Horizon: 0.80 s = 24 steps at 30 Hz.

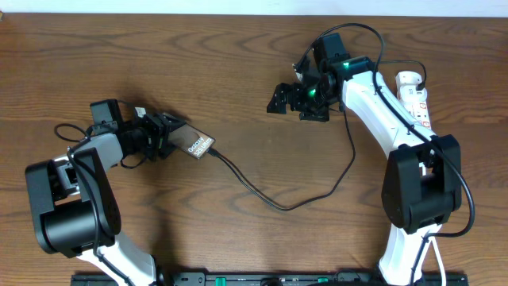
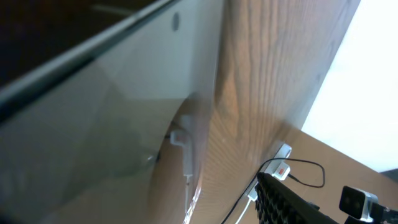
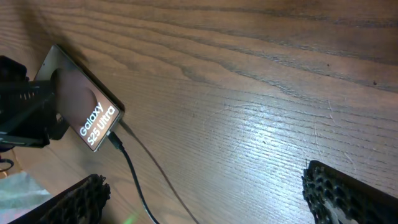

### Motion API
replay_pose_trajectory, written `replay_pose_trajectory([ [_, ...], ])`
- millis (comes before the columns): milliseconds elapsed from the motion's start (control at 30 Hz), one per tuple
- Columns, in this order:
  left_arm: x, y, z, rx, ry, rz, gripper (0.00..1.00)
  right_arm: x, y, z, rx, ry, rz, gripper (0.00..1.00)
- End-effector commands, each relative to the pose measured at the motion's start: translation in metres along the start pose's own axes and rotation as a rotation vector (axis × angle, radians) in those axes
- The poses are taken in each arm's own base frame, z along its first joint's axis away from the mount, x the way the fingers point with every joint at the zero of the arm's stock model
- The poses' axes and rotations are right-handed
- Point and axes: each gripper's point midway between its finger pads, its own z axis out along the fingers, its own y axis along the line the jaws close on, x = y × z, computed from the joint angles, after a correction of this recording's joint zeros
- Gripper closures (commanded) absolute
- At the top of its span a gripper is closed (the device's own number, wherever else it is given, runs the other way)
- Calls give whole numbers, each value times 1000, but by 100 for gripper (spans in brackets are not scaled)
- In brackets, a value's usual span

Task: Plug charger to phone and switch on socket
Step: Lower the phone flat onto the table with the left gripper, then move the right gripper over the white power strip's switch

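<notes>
left end effector [image 1: 171,137] at phone [image 1: 198,146] reading "galaxy s25 ultra", charger [image 1: 290,208] plugged

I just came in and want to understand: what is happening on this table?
The left gripper is at one end of the phone, and the charger seems plugged into its other end. The right gripper hangs open above the table, not yet at the socket on the far right.

The left arm [image 1: 71,210] and right arm [image 1: 373,103] have white shells between bulky black joints. Thin black cables loop along each. A green light [image 1: 346,65] glows at the right wrist. The right tool [image 3: 211,199] has black fingers [image 3: 348,193] with dimpled pads.
</notes>
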Motion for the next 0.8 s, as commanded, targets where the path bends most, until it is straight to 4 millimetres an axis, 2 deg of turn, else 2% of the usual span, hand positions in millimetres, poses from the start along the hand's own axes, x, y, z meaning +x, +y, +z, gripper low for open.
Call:
replay_pose_trajectory([
  [0, -5, 75, 3, -274, -99, -98, 40, -9, 8, -17, -13, -44, -34, 1],
  [133, -6, 82, -7, -342, -139, -96, 39, -9, 8, -17, -13, -44, -33, 1],
  [467, -8, 72, -33, -395, -224, -65, 39, -8, 7, -17, -11, -40, -31, 1],
  [767, -6, 54, -52, -384, -278, -27, 39, -7, 8, -17, -14, -36, -30, 1],
])
